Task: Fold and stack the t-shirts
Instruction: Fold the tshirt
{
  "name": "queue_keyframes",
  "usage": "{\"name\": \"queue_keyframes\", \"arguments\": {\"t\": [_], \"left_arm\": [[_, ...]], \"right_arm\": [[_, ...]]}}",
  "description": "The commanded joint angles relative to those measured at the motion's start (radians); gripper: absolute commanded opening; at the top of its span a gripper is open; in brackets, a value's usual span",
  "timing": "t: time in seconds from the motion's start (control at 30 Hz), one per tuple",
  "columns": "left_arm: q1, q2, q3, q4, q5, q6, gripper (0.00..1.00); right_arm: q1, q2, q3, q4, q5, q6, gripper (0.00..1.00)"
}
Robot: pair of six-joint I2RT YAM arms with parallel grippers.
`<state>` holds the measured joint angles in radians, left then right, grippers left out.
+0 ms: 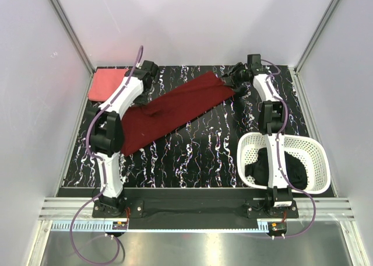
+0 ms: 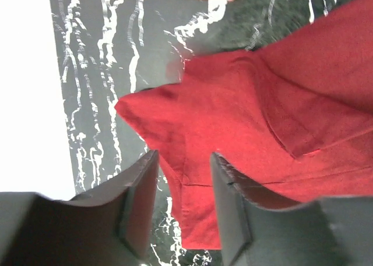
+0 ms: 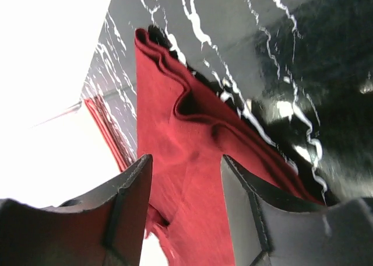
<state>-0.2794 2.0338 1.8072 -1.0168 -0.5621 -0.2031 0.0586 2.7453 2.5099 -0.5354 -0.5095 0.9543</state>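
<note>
Three t-shirts are in view around the black marbled table [image 1: 204, 155]. At the far left corner the coral pink t-shirt [image 1: 109, 84] lies folded into a flat rectangle.

Just to its right, the left gripper [image 2: 183, 161] is over the left part of the maroon t-shirt [image 1: 175, 108]. Its claw is released, with the two fingers standing apart. Red cloth and a strip of table show through the gap, and nothing is pinched. Whether the fingertips touch the cloth cannot be told.

The maroon t-shirt stretches as a long diagonal band from the near left toward the far right of the table. It is partly doubled over, with creases along its length.

At its far right end sits the right gripper [image 3: 186, 167]. It too is released, its fingers spread wide above a folded, layered edge of the red cloth.

Nearer the arm bases on the right stands a white lattice basket [image 1: 315, 155]. The black t-shirt [image 1: 294, 170] is bunched inside it, partly hidden behind the right arm.
</note>
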Motion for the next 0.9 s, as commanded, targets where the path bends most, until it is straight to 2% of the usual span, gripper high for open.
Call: {"name": "queue_keyframes", "arguments": {"t": [0.0,0.1,0.17,0.23,0.33,0.5,0.63,0.73,0.77,0.83,0.87], "left_arm": [[0.009,-0.084,0.073,-0.012,-0.065,-0.053,0.5],[0.011,-0.139,0.072,-0.042,-0.027,-0.074,0.57],[0.011,-0.179,0.052,-0.051,0.049,-0.076,0.58],[0.011,-0.216,-0.017,-0.042,0.115,-0.084,0.59],[0.014,-0.3,-0.167,-0.01,0.203,-0.108,0.54],[0.023,-0.446,-0.409,0.055,0.335,-0.209,0.45],[0.037,-0.506,-0.555,0.09,0.376,-0.309,0.35],[0.068,-0.549,-0.663,0.15,0.431,-0.375,0.27],[0.075,-0.557,-0.708,0.162,0.442,-0.392,0.23],[0.115,-0.564,-0.746,0.202,0.484,-0.429,0.2],[0.126,-0.563,-0.762,0.211,0.495,-0.438,0.18]], "right_arm": [[0.004,-0.14,0.024,-0.058,0.009,-0.1,0.58],[0.004,-0.22,-0.026,-0.133,0.04,-0.205,0.6],[0.003,-0.245,-0.039,-0.204,0.091,-0.282,0.67],[0.006,-0.269,-0.046,-0.245,0.104,-0.319,0.68],[0.018,-0.317,-0.107,-0.279,0.101,-0.339,0.68],[0.067,-0.415,-0.287,-0.224,0.094,-0.341,0.67],[0.086,-0.418,-0.324,-0.216,0.098,-0.333,0.51],[0.092,-0.397,-0.31,-0.23,0.101,-0.336,0.45],[0.092,-0.389,-0.3,-0.235,0.107,-0.341,0.37],[0.092,-0.368,-0.29,-0.232,0.115,-0.35,0.31],[0.092,-0.36,-0.274,-0.23,0.118,-0.354,0.22]]}}
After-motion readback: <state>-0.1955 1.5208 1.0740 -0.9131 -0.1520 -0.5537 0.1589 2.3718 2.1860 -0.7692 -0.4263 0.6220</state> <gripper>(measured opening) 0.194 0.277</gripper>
